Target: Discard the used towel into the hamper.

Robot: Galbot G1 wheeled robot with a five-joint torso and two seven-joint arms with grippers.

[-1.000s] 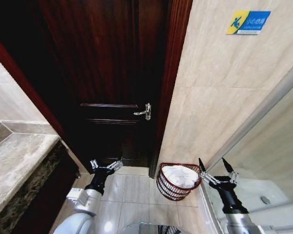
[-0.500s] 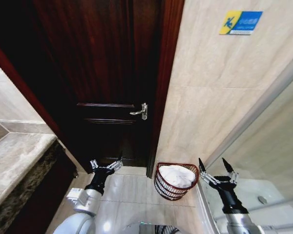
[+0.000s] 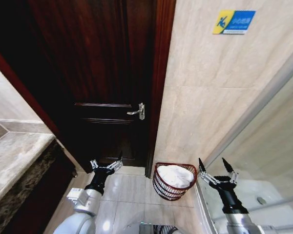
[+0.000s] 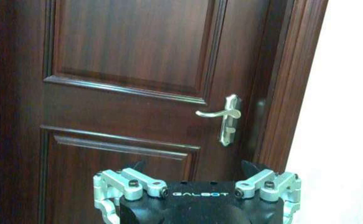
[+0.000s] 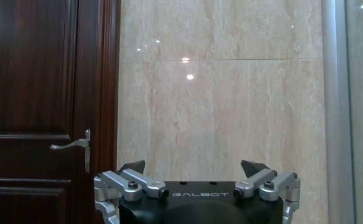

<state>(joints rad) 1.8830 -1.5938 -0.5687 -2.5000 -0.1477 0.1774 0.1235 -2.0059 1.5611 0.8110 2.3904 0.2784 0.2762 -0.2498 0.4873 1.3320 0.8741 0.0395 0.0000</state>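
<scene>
The hamper (image 3: 162, 187), a small round reddish-brown slatted basket, stands on the floor at the foot of the beige tile wall, just right of the door frame. A white towel (image 3: 176, 175) lies bunched inside it, filling its top. My left gripper (image 3: 106, 165) is held open, low in front of the door and left of the hamper, with nothing between its fingers; the left wrist view shows the left gripper (image 4: 195, 168) facing the door. My right gripper (image 3: 213, 165) is open and empty, right of the hamper; the right wrist view has the right gripper (image 5: 192, 167) facing the tile wall.
A dark wooden door (image 3: 102, 73) with a silver lever handle (image 3: 138, 111) is shut ahead. A marble counter (image 3: 12, 161) runs along the left. A glass partition with a metal frame (image 3: 263, 102) stands on the right. A blue and yellow sign (image 3: 233, 22) hangs high on the wall.
The whole picture has slid slightly left, so the camera has turned a little. Both grippers keep their pose, and the towel stays in the hamper.
</scene>
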